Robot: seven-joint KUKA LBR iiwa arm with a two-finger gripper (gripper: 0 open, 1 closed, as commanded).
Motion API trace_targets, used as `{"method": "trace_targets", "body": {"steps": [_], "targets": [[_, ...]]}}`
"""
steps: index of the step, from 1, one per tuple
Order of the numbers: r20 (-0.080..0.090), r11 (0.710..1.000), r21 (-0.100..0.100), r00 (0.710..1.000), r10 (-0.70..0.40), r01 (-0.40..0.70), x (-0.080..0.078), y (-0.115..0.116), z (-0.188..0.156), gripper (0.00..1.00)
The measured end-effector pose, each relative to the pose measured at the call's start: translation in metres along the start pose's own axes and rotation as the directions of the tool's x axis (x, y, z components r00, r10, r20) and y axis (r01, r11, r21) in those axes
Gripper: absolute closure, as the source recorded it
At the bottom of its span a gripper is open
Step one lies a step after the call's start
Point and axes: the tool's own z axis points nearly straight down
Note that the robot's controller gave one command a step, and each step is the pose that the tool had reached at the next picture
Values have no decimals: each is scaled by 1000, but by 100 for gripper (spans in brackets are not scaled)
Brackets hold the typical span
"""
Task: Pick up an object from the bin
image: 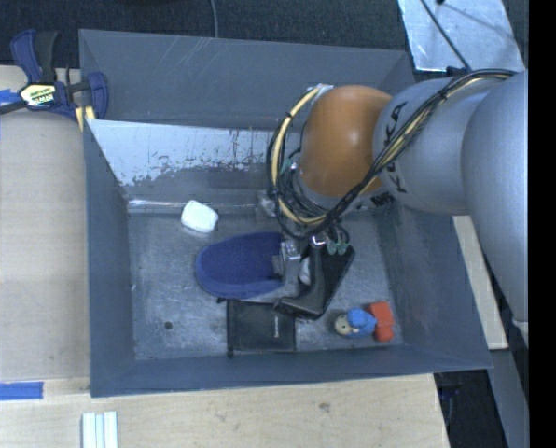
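My gripper (295,261) hangs low in the middle of the bin, under the arm's orange cover. It is at the right edge of a dark blue rounded object (236,264) that lies on the bin floor. A black angular piece (323,283) lies just right of the gripper and reaches down to the front. In front of the gripper a flat black rectangular object (259,327) rests against the front wall.
A small white lump (200,217) lies at the back left of the floor. A small toy in blue, yellow and orange-red (364,322) sits at the front right. The arm's bulk covers the right side of the bin.
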Motion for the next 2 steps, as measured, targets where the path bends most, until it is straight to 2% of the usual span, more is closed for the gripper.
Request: {"method": "trace_targets", "body": {"steps": [1, 2], "targets": [[8, 1000, 1, 1000, 0, 0, -2, 0, -2, 100], [4, 1000, 1, 1000, 1, -1, -6, -1, -79, 100]]}}
